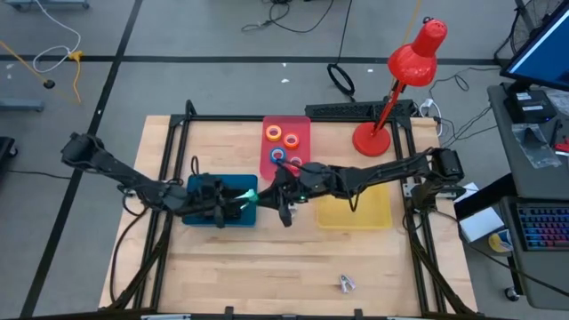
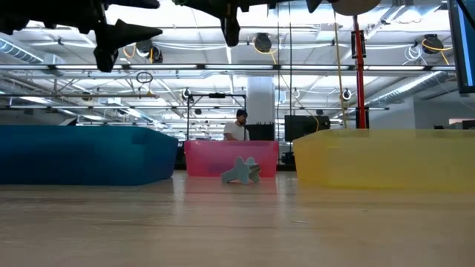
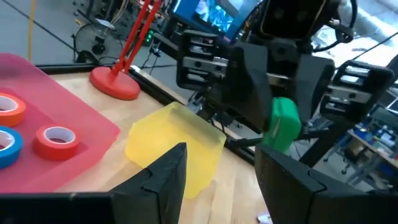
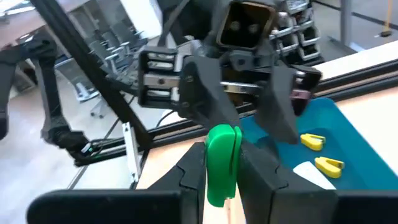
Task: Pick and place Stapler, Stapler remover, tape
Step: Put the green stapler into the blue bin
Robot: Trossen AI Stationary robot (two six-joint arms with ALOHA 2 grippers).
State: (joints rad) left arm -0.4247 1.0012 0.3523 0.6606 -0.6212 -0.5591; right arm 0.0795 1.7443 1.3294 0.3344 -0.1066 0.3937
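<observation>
My right gripper (image 4: 222, 180) is shut on a green stapler (image 4: 222, 163), in the air over the right edge of the blue tray (image 1: 206, 212). The stapler also shows in the high view (image 1: 252, 196) and the left wrist view (image 3: 283, 124). My left gripper (image 3: 221, 180) is open and faces the stapler from the left, a short way off and touching nothing. Tape rolls lie flat in the pink tray (image 1: 302, 142): orange (image 3: 9, 106), blue (image 3: 6, 142) and red (image 3: 57, 138). A grey staple remover (image 1: 345, 284) lies on the table near the front edge. My right gripper pinches the green stapler's two flat sides (image 4: 217, 177) between its two fingers. The fingers come level from the table's right. The stapler stands on edge, sticks out past the fingertips toward my left gripper, and is lifted clear of the tray and the table.
A yellow tray (image 1: 356, 212) stands right of the pink one. The blue tray holds small yellow pieces (image 4: 323, 152) and a white one. A red desk lamp (image 1: 391, 98) stands at the far right corner. The two grippers face each other closely above the table's middle.
</observation>
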